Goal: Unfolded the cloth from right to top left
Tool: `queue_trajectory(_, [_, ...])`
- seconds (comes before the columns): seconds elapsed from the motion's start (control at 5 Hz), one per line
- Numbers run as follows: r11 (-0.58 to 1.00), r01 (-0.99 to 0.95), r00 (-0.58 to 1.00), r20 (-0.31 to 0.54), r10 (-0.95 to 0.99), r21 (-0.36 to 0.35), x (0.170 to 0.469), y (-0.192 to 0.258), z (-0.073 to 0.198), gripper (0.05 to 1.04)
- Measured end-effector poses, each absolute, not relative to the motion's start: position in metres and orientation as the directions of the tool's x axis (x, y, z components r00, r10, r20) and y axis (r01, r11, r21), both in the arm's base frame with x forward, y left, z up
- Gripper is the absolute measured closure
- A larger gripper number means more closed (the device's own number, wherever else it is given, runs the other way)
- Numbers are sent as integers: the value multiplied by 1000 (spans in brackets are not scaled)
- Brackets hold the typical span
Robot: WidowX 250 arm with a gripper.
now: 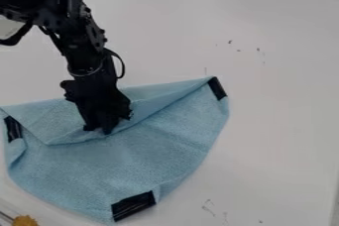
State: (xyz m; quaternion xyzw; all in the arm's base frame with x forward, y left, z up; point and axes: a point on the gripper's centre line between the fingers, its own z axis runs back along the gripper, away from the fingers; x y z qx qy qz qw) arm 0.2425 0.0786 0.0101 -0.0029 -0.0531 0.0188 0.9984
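Your claw [100, 129] points down onto the blue cloth [136, 163], at the edge of its folded-over upper flap; you cannot tell from here whether it is wide, narrow or pinching fabric. That spot makes sense if you mean to lift the flap and carry it toward the top left. Your arm [83, 41] slants in from the upper left. Around the claw, the cloth lies partly folded on the white table [278, 121], dark patches at its left, upper right and bottom, probably marking corners to guide you.
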Motion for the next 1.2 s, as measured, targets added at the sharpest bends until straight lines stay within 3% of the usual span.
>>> queue_trajectory(0.2, [1000, -23, 995, 96, 22, 11, 242, 76, 16, 954])
queue_trajectory(0.4, [1000, -9, 995, 100, 6, 29, 246, 75, 24, 1027])
queue_trajectory(0.8, [998, -1, 994, 108, -5, 58, 255, 73, 33, 1009])
queue_trajectory(1.0, [998, -3, 993, 118, -4, 58, 257, 69, 33, 875])
queue_trajectory(1.2, [999, -8, 991, 134, 3, 36, 258, 65, 31, 627])
